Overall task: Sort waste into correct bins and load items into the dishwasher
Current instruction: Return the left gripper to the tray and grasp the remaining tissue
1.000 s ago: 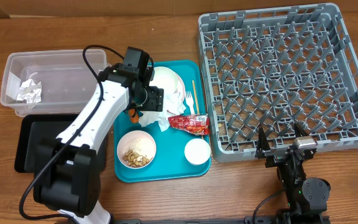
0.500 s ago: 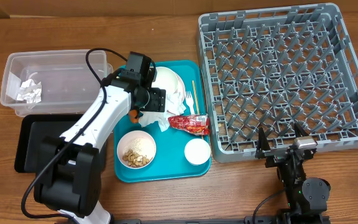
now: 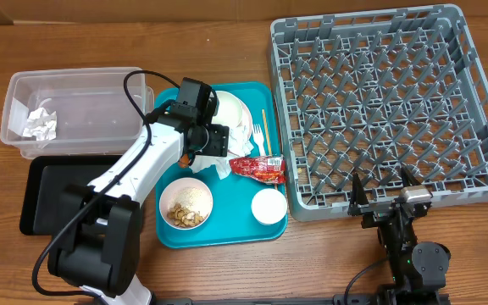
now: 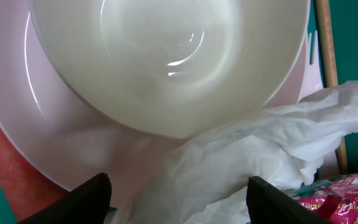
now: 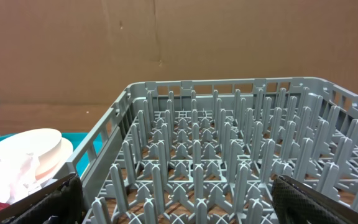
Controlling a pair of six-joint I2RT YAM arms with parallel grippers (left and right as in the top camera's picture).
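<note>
The grey dish rack [image 3: 388, 102] fills the far right corner of the wooden worktop [image 3: 210, 51]. The teal tray [image 3: 227, 233] lies at the middle, just left of the rack. A clear tub [image 3: 91, 114] sits at the far left with one crumpled napkin [image 3: 38, 124] in its left end. A shallow black tray [image 3: 53, 195] lies against the tub's near side.

The left arm [image 3: 134, 169] reaches from the near left across to the far half of the teal tray. There a pale pink plate [image 4: 48, 124] carries a white bowl [image 4: 166, 56]. The left gripper [image 4: 179, 205] hangs low over the plate's near edge. Its fingers [image 4: 98, 193] are spread wide on either side of a crumpled white napkin [image 4: 247, 162]. Whether the pads touch the paper cannot be told.

The right gripper [image 3: 382, 196] stands at the near edge of the worktop, facing the rack's near wall. Its fingers [image 5: 48, 199] are parted as wide as they go.

In the tray's near left corner a second bowl [image 3: 206, 193] holds beige food bits [image 3: 183, 216]. A small white cup [image 3: 269, 206] stands in the near right corner. The red wrapper [image 3: 258, 168] lies along the tray's right edge, touching the napkin. A white fork [image 3: 259, 138] and a thin wooden stick [image 3: 264, 127] lie just beyond it, beside the plate. An orange sliver [image 3: 186, 158] under the arm, at the plate's left rim, is probably the carrot.
</note>
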